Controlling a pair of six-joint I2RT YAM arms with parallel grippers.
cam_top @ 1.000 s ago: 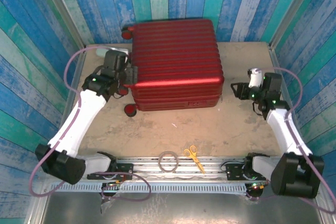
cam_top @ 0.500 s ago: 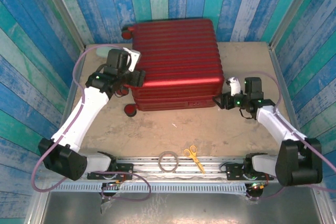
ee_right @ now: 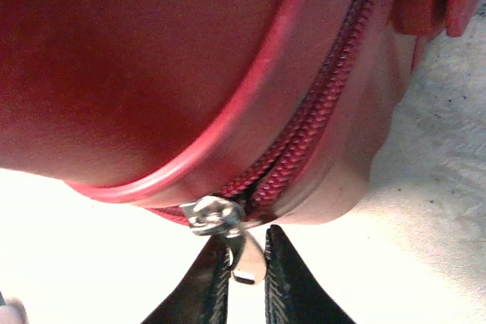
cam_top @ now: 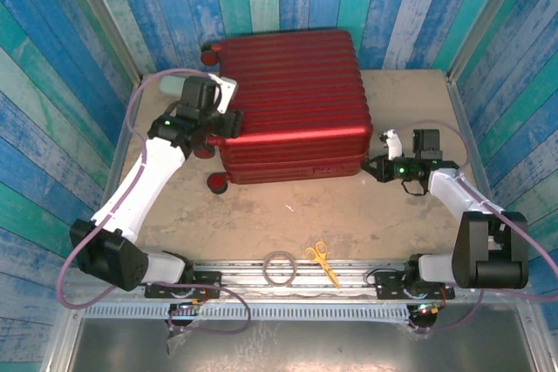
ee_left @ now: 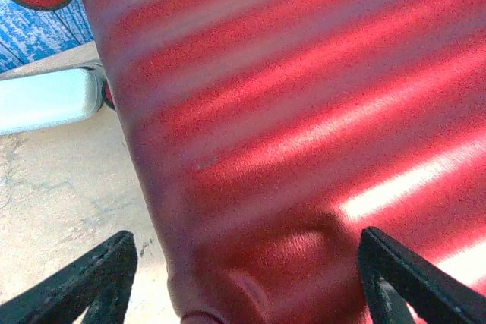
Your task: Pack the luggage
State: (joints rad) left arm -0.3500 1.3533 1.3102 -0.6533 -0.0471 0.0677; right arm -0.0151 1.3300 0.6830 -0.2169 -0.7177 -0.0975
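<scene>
The luggage (cam_top: pixel 292 98) lies flat and closed on the far middle of the table (cam_top: pixel 366 215), its ribbed red shell facing up and its wheels (cam_top: pixel 216 183) towards the left arm's side. In the right wrist view the zip (ee_right: pixel 319 111) runs along the suitcase's rounded corner, with a metal slider (ee_right: pixel 216 214) at its low end and the zip pull (ee_right: pixel 243 259) hanging from it.

The right gripper (cam_top: pixel 373 165) sits at the near right corner of the case. Its fingers are drawn almost together with the zip pull pinched between them – only a thin gap shows in the wrist view. The left gripper (cam_top: pixel 228 121) is over the left edge of the lid, fingers (ee_left: pixel 106 271) spread wide above the glossy shell and holding nothing.

A pale blue object (ee_left: pixel 45 100) lies on the table just left of the case. Near the arm bases – well apart from the luggage – are yellow-handled scissors (cam_top: pixel 321 260) and a grey ring (cam_top: pixel 279 267)
</scene>
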